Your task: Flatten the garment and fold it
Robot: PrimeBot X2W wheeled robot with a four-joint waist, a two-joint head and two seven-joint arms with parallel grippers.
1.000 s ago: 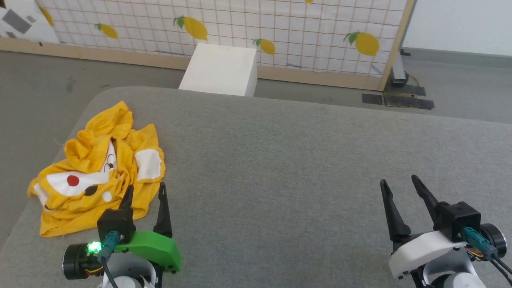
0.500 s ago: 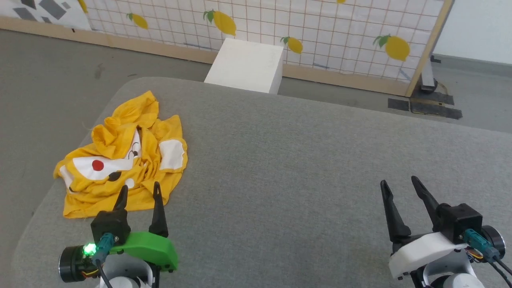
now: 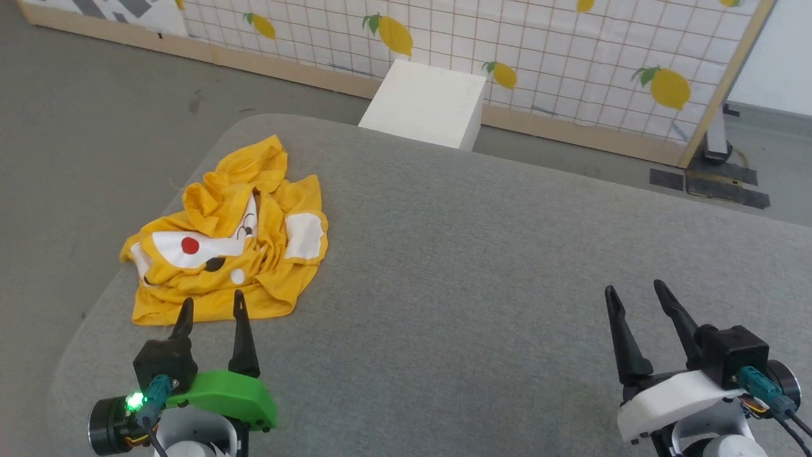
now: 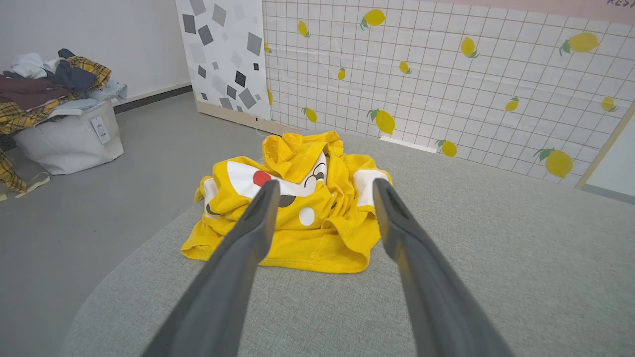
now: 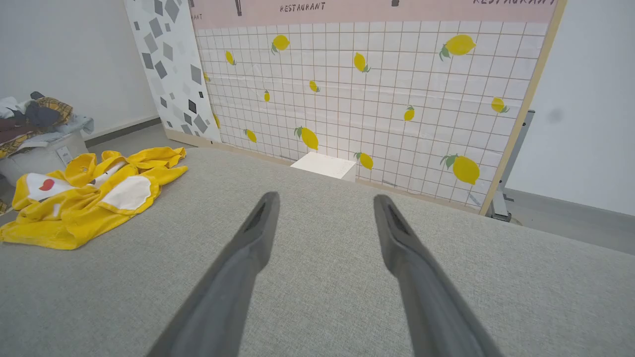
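Garment [image 3: 273,273], yellow, crumpled, print side up, on the far-left part of the grey tabletop [image 3: 476,254]: lies straight ahead of the left pincer [image 3: 212,298], jaws apart and empty, tips by its near hem; right pincer [image 3: 634,287], likewise apart, well off.

The garment [image 3: 228,241] lies on the left part of the table [image 3: 476,254], near its left edge. The left gripper [image 3: 212,298] is just in front of it, and the right gripper [image 3: 635,287] is well apart at the front right. Behind the table a box [image 3: 428,105] stands on the floor against a screen [image 3: 571,57]. A bag of clothes [image 4: 69,134] sits on the floor, left of the table.
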